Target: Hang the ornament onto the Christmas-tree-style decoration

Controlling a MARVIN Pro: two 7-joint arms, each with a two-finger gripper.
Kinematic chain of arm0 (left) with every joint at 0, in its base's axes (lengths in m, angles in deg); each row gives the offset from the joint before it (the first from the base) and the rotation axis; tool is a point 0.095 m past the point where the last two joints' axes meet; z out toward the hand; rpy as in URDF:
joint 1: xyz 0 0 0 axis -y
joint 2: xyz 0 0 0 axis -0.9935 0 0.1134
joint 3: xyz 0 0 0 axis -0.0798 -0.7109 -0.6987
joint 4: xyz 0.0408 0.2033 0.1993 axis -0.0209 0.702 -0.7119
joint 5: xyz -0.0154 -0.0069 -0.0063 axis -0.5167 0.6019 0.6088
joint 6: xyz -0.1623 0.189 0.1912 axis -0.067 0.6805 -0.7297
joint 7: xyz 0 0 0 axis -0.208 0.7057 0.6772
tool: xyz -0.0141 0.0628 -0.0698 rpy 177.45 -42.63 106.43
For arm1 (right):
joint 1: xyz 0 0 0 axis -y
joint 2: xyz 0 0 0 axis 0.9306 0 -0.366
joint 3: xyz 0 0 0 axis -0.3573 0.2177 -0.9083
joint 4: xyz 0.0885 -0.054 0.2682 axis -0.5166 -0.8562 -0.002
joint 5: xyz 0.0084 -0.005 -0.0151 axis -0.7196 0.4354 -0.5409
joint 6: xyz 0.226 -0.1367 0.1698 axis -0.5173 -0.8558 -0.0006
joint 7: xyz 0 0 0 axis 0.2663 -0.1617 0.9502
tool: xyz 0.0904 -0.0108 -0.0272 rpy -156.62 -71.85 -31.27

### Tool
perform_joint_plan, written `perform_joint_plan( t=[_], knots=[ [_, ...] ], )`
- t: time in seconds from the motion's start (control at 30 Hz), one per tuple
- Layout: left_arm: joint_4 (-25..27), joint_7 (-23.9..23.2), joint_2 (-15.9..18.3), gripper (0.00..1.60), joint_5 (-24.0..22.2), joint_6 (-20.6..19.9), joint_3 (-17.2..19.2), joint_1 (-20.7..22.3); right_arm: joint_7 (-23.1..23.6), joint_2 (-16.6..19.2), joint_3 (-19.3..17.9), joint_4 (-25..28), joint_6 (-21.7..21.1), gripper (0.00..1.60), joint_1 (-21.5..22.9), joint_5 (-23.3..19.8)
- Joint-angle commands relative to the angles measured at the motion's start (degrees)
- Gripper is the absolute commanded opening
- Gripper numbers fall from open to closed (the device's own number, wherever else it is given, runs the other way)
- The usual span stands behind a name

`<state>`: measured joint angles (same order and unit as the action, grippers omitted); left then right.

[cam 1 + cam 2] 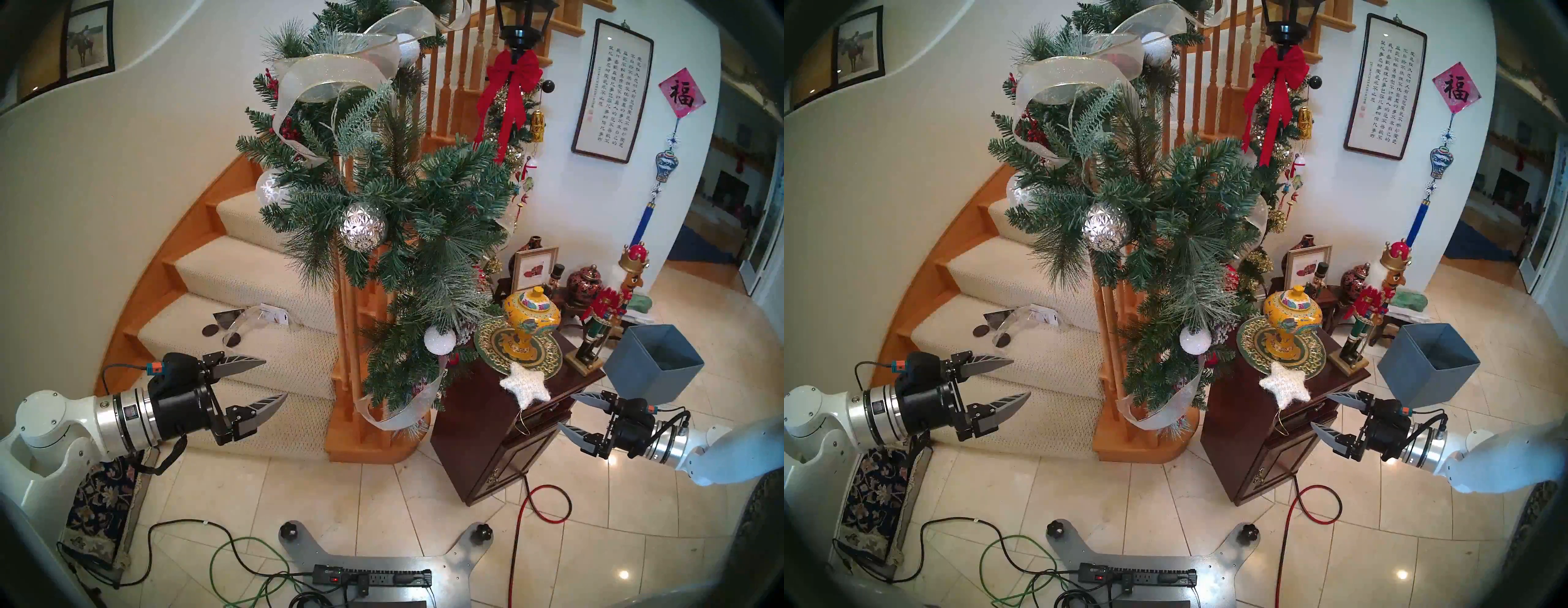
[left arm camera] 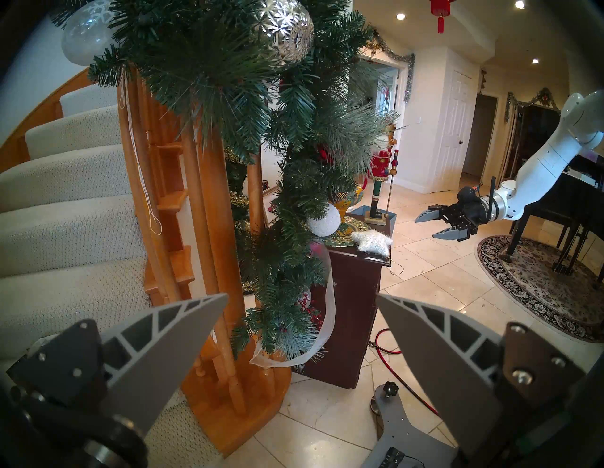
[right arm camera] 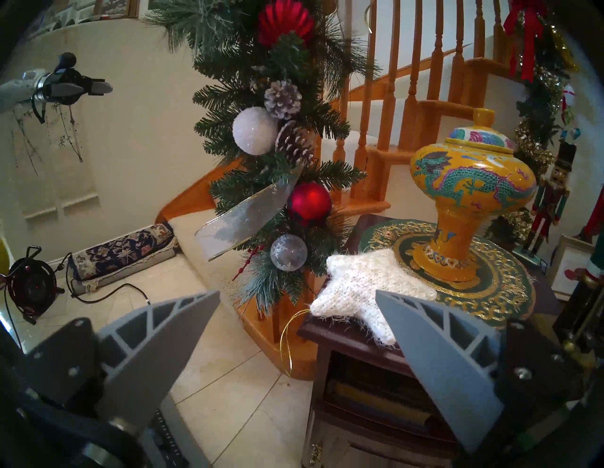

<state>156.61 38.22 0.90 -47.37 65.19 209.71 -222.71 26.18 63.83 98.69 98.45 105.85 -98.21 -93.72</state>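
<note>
The garland runs past the top edge; foliage hides its newel post.

Dark wooden desk: yellow dragon jar on green-gold plate; nutcracker figure beside; blue-grey open box at right; red cable on tiled floor.

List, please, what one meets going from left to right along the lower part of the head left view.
left gripper → small white ball → white star ornament → right gripper → blue box
</note>
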Motion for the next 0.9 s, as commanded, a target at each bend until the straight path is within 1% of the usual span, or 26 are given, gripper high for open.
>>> perform_joint_plan(
  t=[0.0,0.1,0.33,0.6,0.8,0.87],
  knots=[
    [0.0,0.0,0.0,1.6,0.0,0.0,0.1,0.0,0.6,2.0,-0.1,0.0,0.1,1.6,0.4,0.9],
    [0.0,0.0,0.0,1.6,0.0,0.0,0.1,0.0,0.3,1.8,-0.1,0.0,0.1,1.6,0.1,1.2],
    [0.0,0.0,0.0,1.6,0.0,0.0,0.1,0.0,-2.5,1.4,0.3,0.3,0.1,1.6,0.3,4.1],
    [0.0,0.0,0.0,1.6,0.0,0.0,0.1,0.0,-3.3,1.2,0.2,0.6,0.1,1.6,0.1,4.6],
    [0.0,0.0,0.0,1.6,0.0,0.0,0.1,0.0,-3.8,0.7,0.3,0.2,-1.0,1.6,0.2,5.3],
    [0.0,0.0,0.0,1.6,0.0,0.0,0.1,0.0,-3.0,0.4,0.2,-0.1,-1.6,1.6,0.0,4.5]
  ],
)
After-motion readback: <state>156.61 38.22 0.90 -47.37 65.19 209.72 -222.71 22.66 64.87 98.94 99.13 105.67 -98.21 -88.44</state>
